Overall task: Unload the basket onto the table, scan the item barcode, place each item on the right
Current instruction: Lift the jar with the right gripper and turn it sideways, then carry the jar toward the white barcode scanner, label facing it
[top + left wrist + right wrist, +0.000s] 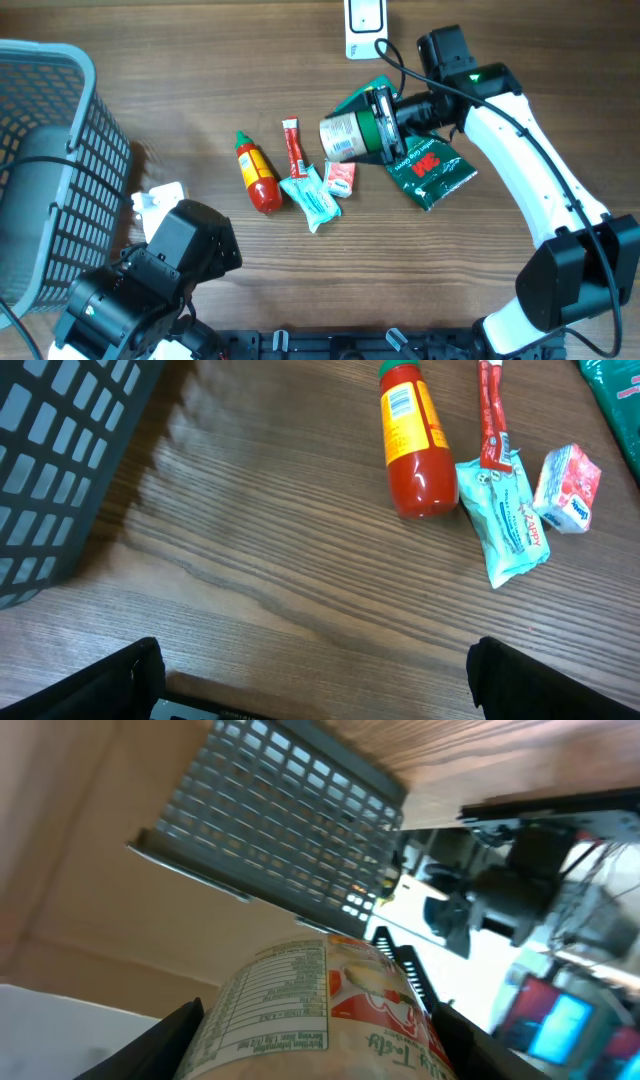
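My right gripper [385, 128] is shut on a labelled can [343, 137], holding it on its side above the table, below a white scanner [365, 25] at the far edge. In the right wrist view the can [320, 1005] fills the space between the two black fingers [165, 1040], showing its nutrition panel and red artwork; no barcode shows on it. My left gripper [315, 670] hangs open over bare wood near the front edge, with nothing between its fingers.
A ketchup bottle [258, 172], red sachet [293, 147], teal packet [311, 198] and small red-white packet [341, 178] lie mid-table. A green bag [428, 167] lies under the right wrist. A grey basket [50, 170] stands at the left.
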You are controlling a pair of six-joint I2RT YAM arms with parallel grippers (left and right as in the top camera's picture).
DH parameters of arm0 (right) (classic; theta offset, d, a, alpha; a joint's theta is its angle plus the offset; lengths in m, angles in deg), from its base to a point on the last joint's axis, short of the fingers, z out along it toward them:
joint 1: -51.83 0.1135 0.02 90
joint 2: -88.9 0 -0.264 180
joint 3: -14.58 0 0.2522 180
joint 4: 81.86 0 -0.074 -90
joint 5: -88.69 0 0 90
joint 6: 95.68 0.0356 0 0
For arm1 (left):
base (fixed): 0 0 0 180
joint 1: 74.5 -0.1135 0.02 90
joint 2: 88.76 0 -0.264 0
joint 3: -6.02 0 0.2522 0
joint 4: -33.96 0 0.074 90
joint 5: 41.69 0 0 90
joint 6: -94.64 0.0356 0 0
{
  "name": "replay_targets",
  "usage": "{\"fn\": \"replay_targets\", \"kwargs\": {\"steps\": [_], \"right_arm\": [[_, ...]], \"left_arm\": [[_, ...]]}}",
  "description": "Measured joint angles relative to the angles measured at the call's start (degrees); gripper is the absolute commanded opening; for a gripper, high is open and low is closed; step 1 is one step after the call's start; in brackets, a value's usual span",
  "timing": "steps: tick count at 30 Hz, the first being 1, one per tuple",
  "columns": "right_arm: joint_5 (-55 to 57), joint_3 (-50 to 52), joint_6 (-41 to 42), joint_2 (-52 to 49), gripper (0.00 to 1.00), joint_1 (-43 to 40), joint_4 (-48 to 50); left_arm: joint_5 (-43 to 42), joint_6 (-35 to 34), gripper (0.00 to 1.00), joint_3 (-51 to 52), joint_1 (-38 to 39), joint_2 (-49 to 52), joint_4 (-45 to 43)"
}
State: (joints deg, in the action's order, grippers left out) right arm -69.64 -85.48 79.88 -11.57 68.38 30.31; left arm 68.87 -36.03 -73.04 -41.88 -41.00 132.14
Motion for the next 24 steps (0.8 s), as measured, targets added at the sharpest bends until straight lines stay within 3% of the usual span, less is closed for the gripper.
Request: {"fn": "replay_targets", "kwargs": {"steps": [3,6,10,17,20,24], "right_arm": [[2.0,0.0,3.4,0.0,0.28,0.0,1.0],[6.0,0.0,-0.1,0.0,0.34,0.0,1.0],[11.7,0.0,-13.1,0.0,0.38,0.0,0.8],[15.6,0.0,-42.7,0.0,0.37,0.0,0.1],[17.2,0.0,-50.8,0.0,0.32,0.0,-0.8],[23.9,0.0,-55.9,0.0,0.32,0.0,-1.1]], "left_arm": [[0.0,0.0,1.0,0.0,0.0,0.0,0.0],[0.0,0.0,1.0,0.0,0.0,0.0,0.0],[0.0,0.0,1.0,0.0,0.0,0.0,0.0],[0.0,0.0,1.0,0.0,0.0,0.0,0.0],[0.0,0.0,1.0,0.0,0.0,0.0,0.0],[0.0,0.0,1.0,0.0,0.0,0.0,0.0]]}}
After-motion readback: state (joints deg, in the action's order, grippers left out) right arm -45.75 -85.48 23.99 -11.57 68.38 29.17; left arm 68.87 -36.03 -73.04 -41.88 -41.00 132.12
